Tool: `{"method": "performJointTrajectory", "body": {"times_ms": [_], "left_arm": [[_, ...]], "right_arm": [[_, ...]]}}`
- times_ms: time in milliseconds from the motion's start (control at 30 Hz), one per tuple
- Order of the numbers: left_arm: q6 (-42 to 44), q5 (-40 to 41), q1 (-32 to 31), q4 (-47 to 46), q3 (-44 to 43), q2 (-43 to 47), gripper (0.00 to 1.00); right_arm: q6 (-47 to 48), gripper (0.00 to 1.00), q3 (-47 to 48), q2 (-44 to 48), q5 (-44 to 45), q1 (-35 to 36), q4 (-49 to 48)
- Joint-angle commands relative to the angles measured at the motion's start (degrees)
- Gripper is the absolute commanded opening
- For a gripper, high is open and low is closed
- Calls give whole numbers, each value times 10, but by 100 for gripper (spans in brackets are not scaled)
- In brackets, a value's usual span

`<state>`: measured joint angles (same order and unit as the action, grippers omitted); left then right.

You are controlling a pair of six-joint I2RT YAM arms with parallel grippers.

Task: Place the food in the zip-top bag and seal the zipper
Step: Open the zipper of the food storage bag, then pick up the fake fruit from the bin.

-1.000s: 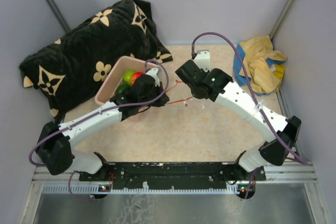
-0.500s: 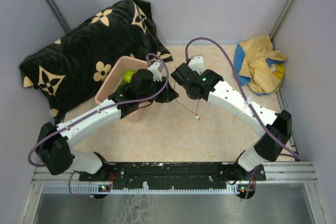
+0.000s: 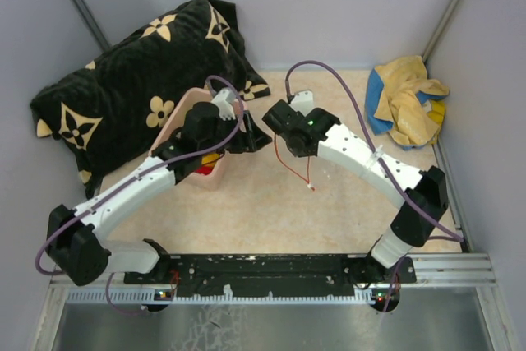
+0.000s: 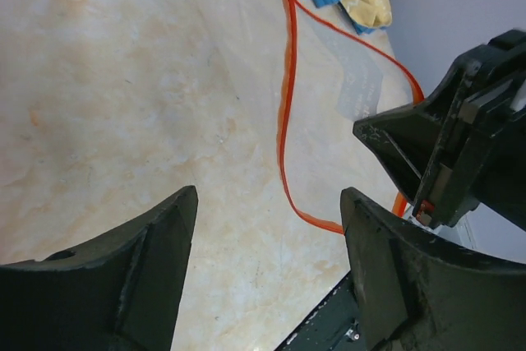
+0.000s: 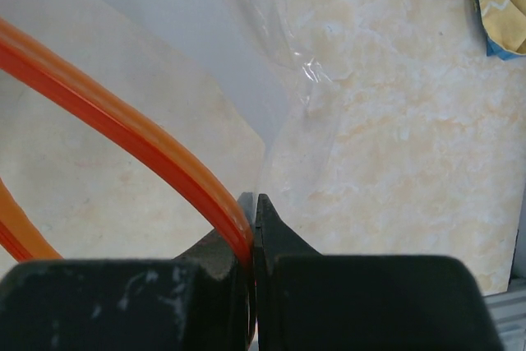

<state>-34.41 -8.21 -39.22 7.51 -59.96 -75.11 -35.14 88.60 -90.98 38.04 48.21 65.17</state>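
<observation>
The zip-top bag [image 5: 205,39] is a clear film hanging from my right gripper [image 5: 252,203], which is shut on its orange-red zipper [image 5: 123,121]. In the top view the zipper [image 3: 296,172] droops below the right gripper [image 3: 278,144] over the table. My left gripper [image 4: 267,228] stands open with nothing between its fingers, just left of the bag's mouth [image 4: 285,113], and it faces the right gripper [image 4: 423,207]. Seen from above, the left gripper [image 3: 251,137] sits beside the pink tub [image 3: 177,121]. A bit of red and yellow food [image 3: 207,162] shows under the left arm.
A black pillow with cream flower patterns [image 3: 140,71] fills the back left, touching the pink tub. A crumpled yellow and blue cloth [image 3: 407,100] lies at the back right. Grey walls close in the table on three sides.
My left gripper has opened and let go of the zipper, then risen. The strip, earlier stretched between both grippers, now hangs from the right gripper alone.
</observation>
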Motion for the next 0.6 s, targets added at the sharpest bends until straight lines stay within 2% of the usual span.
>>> {"method": "performJointTrajectory", "body": {"times_ms": [0,167,267,367,567], "left_arm": [[24,-6,63,31,11,56,79],[78,30,120,75,3,71,86],[112,79,136,94,-10,61,92],[123,100,159,107,-24,35,93],[97,75,214,113,-44,-43,97]], "right_arm": [[-10,0,35,-7,18,-3,5],[-5,0,44,-14,19,-2,3],[-1,0,46,-16,19,-2,1],[5,0,47,-18,19,-3,-1],[12,0,50,-19,18,-3,-4]]}}
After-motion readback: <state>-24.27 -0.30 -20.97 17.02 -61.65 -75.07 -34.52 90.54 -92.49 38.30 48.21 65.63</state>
